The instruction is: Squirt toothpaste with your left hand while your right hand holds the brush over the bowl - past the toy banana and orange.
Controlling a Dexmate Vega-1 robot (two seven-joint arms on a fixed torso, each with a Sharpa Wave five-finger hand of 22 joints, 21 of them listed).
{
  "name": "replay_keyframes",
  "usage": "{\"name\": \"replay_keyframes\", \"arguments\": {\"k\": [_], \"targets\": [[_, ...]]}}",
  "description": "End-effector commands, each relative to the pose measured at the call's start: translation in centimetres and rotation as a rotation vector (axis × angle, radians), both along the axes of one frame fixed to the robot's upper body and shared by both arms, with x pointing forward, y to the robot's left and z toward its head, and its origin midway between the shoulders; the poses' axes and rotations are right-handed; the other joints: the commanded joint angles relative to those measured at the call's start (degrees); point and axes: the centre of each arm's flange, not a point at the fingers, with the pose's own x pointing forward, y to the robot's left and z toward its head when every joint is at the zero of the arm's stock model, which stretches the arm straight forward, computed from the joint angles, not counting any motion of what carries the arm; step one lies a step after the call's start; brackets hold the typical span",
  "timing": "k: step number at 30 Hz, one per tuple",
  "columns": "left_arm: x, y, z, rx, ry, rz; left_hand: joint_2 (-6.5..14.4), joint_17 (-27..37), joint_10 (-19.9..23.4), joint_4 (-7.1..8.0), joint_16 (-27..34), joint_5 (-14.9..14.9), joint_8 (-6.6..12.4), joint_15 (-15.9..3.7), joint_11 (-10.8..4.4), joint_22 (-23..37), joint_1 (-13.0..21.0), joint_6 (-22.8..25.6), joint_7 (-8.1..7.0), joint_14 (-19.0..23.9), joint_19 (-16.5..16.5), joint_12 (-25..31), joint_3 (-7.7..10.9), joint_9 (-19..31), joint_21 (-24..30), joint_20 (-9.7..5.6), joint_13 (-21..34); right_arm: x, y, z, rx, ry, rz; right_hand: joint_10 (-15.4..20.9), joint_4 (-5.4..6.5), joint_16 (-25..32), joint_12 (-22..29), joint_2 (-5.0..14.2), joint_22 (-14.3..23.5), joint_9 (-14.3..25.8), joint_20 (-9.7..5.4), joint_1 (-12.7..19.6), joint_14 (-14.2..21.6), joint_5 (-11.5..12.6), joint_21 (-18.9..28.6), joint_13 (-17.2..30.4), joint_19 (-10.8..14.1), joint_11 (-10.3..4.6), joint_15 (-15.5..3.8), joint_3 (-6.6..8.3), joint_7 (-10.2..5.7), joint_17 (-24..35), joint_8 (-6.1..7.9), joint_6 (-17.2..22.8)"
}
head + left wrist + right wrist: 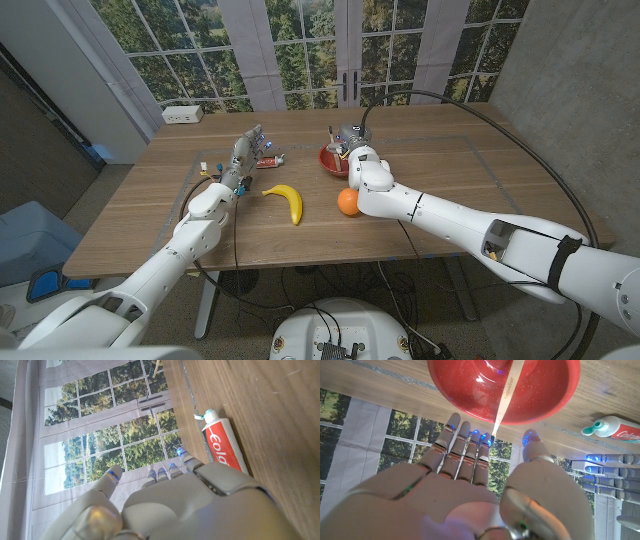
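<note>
Our left hand (243, 152) hovers just beside the toothpaste (268, 159), which lies flat on the table (450, 150) with its cap end pointing toward the bowl (331, 161). In the left wrist view the fingers (170, 471) are apart and hold nothing; the tube (223, 444) lies just past them, so we judge this is an approach for the pickup.

Our right hand (352, 140) is at the bowl's far right rim. The brush (507, 394) leans in the red bowl (470, 390), its bristle end sticking out over the rim toward our fingertips (470, 440) — a handy spot, since the handle is raised off the wood and easy to pinch. The fingers are spread and the thumb stands apart; nothing is gripped yet, though the bristle end sits right at them.

The banana (287, 199) and orange (347, 202) lie nearer us than the working area — both arms reach past them, the right forearm passing just beside the orange, so a careless elbow could roll it.
</note>
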Motion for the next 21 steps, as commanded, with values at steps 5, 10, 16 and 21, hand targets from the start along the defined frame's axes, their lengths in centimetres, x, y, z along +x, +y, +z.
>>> {"name": "replay_keyframes", "arguments": {"k": [5,10,16,21], "targets": [[-0.4,-0.2,0.0,0.003,-0.005,0.003,3.93,0.2,0.25,-0.47,0.17,-0.09,0.01,-0.47,0.11,0.21,-0.49,0.42,-0.02,0.19,0.5,0.1,0.17,0.28,-0.13,-1.17,0.23,0.5,0.6,-0.7,-0.035,0.036,-0.035,0.77,0.4,0.62,0.63,-0.28,0.28,0.14,0.37,-0.7,-0.02,0.36,0.33,0.49,0.06,-0.31,-3.9,-0.97,0.1,0.62,0.42,0.58],[-0.5,-0.2,0.0,0.001,-0.006,0.005,3.92,0.19,0.2,-0.49,0.16,-0.1,-0.01,-0.43,0.12,0.21,-0.48,0.38,-0.05,0.16,0.51,0.08,0.17,0.29,-0.15,-1.17,0.23,0.9,0.8,-0.9,-0.054,0.048,-0.046,0.72,0.65,1.12,0.63,-0.21,0.3,0.16,0.3,-1.0,0.52,0.49,0.34,0.69,-0.1,-0.33,-4.12,-1.4,0.08,1.07,0.35,0.66],[-0.6,-0.1,0.0,0.001,-0.008,0.005,3.92,0.19,0.21,-0.54,0.15,-0.1,-0.02,-0.37,0.12,0.2,-0.46,0.37,0.01,0.16,0.52,0.08,0.18,0.29,-0.18,-1.17,0.23,1.5,1.1,-1.3,-0.07,0.058,-0.061,0.76,0.83,1.34,0.67,-0.07,0.32,0.17,0.29,-1.21,0.47,0.56,0.37,0.86,-0.18,-0.29,-4.2,-1.72,0.03,1.44,0.3,0.74],[-0.6,-0.1,0.0,0.002,-0.011,0.004,3.92,0.18,0.19,-0.58,0.14,-0.11,-0.02,-0.34,0.15,0.2,-0.44,0.38,0.04,0.14,0.53,0.07,0.19,0.29,-0.21,-1.16,0.23,1.9,1.1,-1.3,-0.07,0.065,-0.064,0.77,0.88,1.51,0.69,0.02,0.33,0.18,0.27,-1.23,0.49,0.6,0.38,0.97,-0.24,-0.35,-4.36,-1.88,0.05,1.68,0.26,0.77]]}}
